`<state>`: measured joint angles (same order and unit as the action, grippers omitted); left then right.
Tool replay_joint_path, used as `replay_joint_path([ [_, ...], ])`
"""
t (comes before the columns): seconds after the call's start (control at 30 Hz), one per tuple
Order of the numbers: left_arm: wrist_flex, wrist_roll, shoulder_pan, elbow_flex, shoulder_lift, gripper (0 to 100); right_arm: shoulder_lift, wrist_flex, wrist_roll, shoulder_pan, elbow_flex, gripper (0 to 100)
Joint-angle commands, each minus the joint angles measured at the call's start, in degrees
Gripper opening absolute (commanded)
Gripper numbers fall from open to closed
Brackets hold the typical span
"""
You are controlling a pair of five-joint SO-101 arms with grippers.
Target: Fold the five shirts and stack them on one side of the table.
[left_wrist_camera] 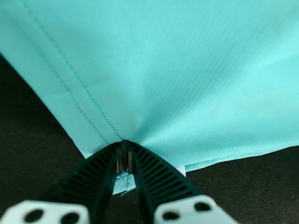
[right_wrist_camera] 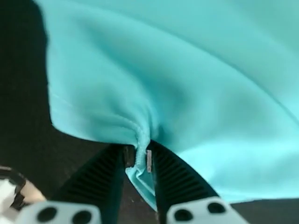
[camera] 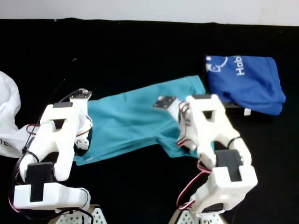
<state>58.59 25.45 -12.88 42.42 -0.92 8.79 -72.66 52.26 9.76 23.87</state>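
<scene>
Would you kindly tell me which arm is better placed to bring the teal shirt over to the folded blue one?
Right, probably. The right pincer grips the teal shirt at the end nearest the folded blue shirt; the left pincer pinches its far hem corner.

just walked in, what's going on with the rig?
Both arms are gripping the teal shirt, spread across the black table. The left pincer is shut on its stitched hem edge, the right pincer on a bunched edge. A folded blue shirt sits at the far right, and a crumpled white shirt lies at the left edge.
</scene>
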Motion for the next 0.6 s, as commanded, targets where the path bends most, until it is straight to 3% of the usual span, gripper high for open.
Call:
replay_joint_path([
  [0.0,-2.81,-0.18,-0.22,0.22,0.57,1,0.04,-7.08,0.62,-3.12,-12.7,0.6],
  [0.23,-2.9,-0.18,-0.22,0.22,0.57,1,4.0,-6.29,0.26,-2.51,-30.46,0.6],
  [0.43,-2.9,-0.18,-0.22,0.22,0.57,1,17.27,-1.19,-7.3,0.48,-46.99,0.6],
  [0.57,-2.9,-0.18,-0.22,0.22,0.57,1,27.65,-1.45,-8.18,1.71,-59.82,0.9],
])
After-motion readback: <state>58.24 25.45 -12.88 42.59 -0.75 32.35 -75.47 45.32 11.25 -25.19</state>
